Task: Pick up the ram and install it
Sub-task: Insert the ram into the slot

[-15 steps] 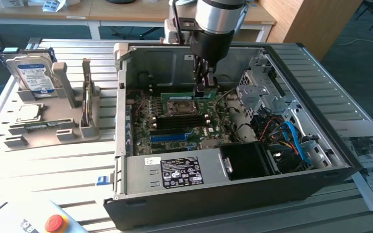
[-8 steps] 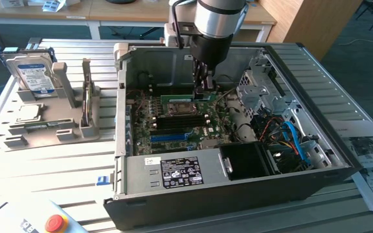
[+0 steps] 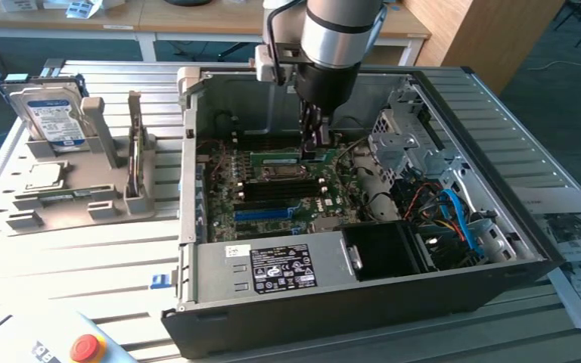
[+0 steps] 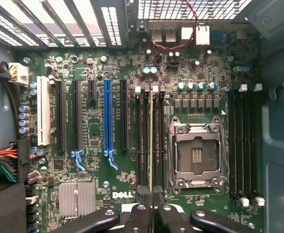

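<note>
The ram (image 3: 276, 159) is a slim green stick standing on edge over the motherboard (image 3: 260, 204) inside the open computer case (image 3: 371, 302). My gripper (image 3: 316, 147) reaches straight down into the case and is shut on the stick's upper edge. In the wrist view the ram (image 4: 151, 141) appears edge-on as a thin line running along the black memory slots (image 4: 142, 141) beside the empty processor socket (image 4: 196, 153). My gripper (image 4: 151, 216) pinches it between both black fingers (image 4: 138, 216). I cannot tell how deep the stick sits in its slot.
A grey fixture (image 3: 88, 197) at the exterior view's left holds a hard drive (image 3: 54, 113) and a square processor chip (image 3: 46, 175). The power supply (image 3: 281, 268), drive cage (image 3: 411, 144) and blue cables (image 3: 462, 219) crowd the case. A red stop button (image 3: 87, 346) sits in front, papers (image 3: 573, 234) at right.
</note>
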`<state>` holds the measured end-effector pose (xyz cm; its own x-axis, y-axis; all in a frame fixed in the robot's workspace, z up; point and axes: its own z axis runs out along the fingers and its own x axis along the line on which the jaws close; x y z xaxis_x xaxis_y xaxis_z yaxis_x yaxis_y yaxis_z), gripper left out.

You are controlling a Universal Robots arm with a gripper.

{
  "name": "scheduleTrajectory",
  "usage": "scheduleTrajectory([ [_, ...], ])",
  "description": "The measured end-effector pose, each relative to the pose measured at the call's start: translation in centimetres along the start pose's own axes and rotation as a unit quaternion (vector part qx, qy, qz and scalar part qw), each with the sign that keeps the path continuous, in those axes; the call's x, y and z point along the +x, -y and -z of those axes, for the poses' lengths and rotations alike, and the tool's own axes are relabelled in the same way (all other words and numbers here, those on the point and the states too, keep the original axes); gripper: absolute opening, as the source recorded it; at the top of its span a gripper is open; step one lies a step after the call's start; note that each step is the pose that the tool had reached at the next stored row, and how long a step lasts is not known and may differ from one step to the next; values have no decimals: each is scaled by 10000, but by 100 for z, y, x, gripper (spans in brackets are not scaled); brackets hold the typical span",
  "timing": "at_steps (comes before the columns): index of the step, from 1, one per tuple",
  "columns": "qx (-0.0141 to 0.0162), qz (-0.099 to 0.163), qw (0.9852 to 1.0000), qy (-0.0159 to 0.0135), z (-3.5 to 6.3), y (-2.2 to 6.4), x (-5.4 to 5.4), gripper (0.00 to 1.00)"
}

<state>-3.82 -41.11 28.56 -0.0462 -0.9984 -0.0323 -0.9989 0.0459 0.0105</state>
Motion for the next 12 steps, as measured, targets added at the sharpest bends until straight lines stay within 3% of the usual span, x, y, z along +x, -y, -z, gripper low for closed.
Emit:
scheduleTrajectory([
  [12, 1, -2, 10000, 1, -133, -5, 4, 12],
])
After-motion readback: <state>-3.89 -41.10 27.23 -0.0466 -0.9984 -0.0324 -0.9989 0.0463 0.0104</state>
